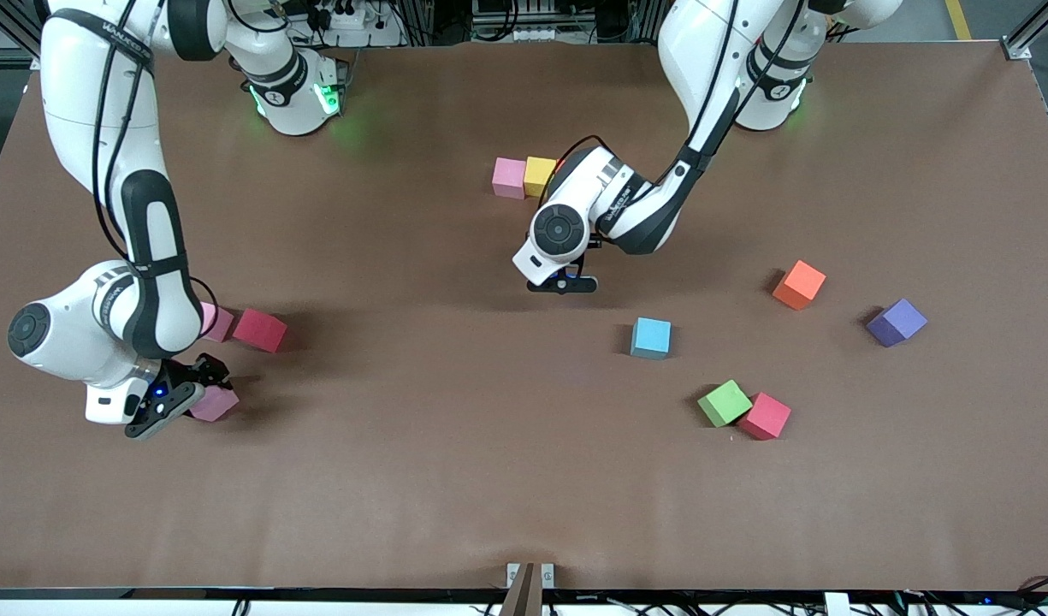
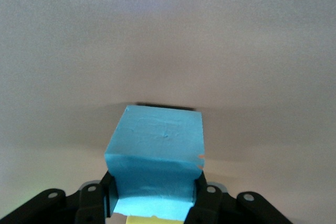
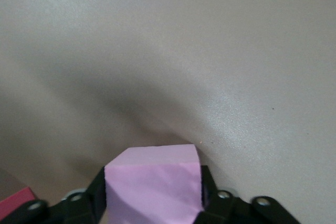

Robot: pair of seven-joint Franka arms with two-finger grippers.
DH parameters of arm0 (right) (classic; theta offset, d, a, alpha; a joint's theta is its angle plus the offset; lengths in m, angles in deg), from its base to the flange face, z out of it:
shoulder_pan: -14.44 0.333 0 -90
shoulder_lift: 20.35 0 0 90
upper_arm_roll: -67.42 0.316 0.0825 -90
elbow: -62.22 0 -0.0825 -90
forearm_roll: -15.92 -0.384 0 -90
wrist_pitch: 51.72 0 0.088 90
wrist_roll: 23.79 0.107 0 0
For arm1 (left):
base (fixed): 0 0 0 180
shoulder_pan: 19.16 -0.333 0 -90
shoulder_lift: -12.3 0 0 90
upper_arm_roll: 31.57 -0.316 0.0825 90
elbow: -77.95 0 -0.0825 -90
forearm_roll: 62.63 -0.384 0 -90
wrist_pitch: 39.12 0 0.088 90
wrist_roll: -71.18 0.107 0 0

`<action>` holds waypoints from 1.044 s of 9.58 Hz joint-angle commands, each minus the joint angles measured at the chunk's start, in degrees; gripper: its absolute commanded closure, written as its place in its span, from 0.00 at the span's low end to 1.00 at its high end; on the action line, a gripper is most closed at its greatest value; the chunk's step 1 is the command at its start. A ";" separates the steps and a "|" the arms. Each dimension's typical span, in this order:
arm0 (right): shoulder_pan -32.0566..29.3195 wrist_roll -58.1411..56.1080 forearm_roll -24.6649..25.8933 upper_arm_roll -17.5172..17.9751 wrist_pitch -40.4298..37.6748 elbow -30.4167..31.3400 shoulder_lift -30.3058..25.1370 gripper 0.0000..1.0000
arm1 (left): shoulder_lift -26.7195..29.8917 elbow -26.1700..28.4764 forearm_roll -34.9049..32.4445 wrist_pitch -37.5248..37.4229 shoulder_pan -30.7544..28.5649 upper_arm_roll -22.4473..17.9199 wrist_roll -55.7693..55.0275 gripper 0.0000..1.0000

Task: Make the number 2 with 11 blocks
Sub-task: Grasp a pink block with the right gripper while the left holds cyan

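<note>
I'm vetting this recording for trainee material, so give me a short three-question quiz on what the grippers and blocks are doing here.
1. True or false: the left gripper holds a light blue block clear of the table.
2. Which one touches the green block? A. orange block B. red block C. purple block
3. Fill in: the right gripper, down at the right arm's end of the table, is closing around a ____ block.

Key: 1 true. 2 B. 3 pink: the pink block sits between its fingers.
</note>
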 commanded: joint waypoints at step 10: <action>9.65 19.26 -1.20 0.53 -1.02 -3.48 -1.61 0.84 | 0.07 0.34 1.03 0.76 1.76 -0.59 -1.23 1.00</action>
